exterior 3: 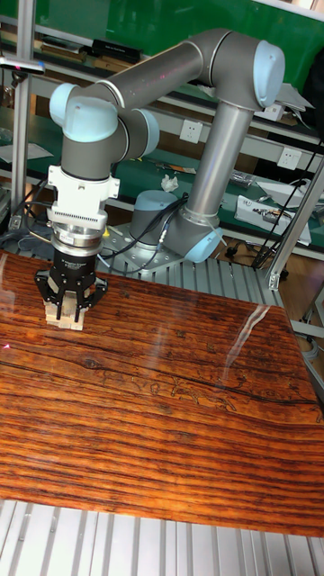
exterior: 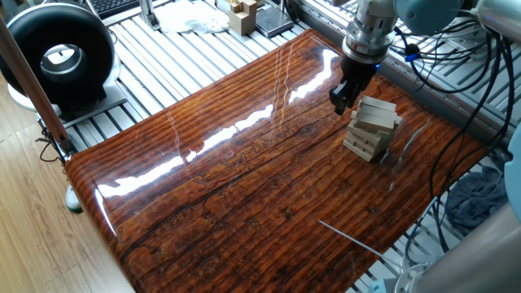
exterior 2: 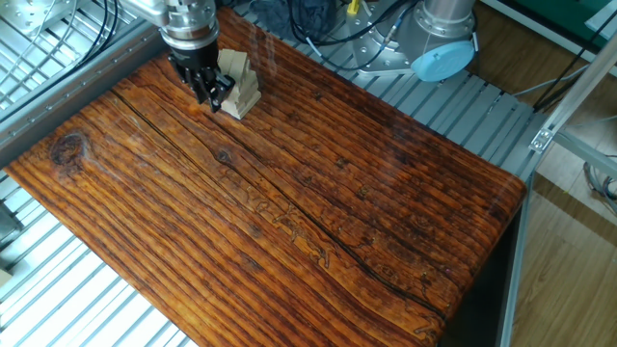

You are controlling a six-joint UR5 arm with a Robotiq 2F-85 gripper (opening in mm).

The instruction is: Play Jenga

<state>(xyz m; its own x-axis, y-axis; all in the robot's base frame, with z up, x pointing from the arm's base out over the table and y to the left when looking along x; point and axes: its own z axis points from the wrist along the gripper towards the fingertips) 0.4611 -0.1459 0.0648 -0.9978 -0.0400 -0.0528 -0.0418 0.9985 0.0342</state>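
Observation:
The Jenga tower (exterior: 372,128) is a short stack of pale wooden bars standing on the far right of the glossy wooden table (exterior: 244,179). Its upper layers sit skewed over the lower ones. My gripper (exterior: 339,99) hangs just left of the tower's top, a small gap away, and its dark fingers are partly open with nothing visible between them. In the other fixed view the gripper (exterior 2: 212,96) is beside the tower (exterior 2: 239,85) near the table's far corner. In the tall fixed view the gripper (exterior 3: 72,310) hides most of the tower (exterior 3: 70,321).
A black round device (exterior: 59,57) stands off the table's left. Tan wooden boxy pieces (exterior: 242,14) sit on the slatted bench behind. Cables (exterior: 456,57) hang by the arm. A thin cable tie sticks out from the arm over the table's right front edge.

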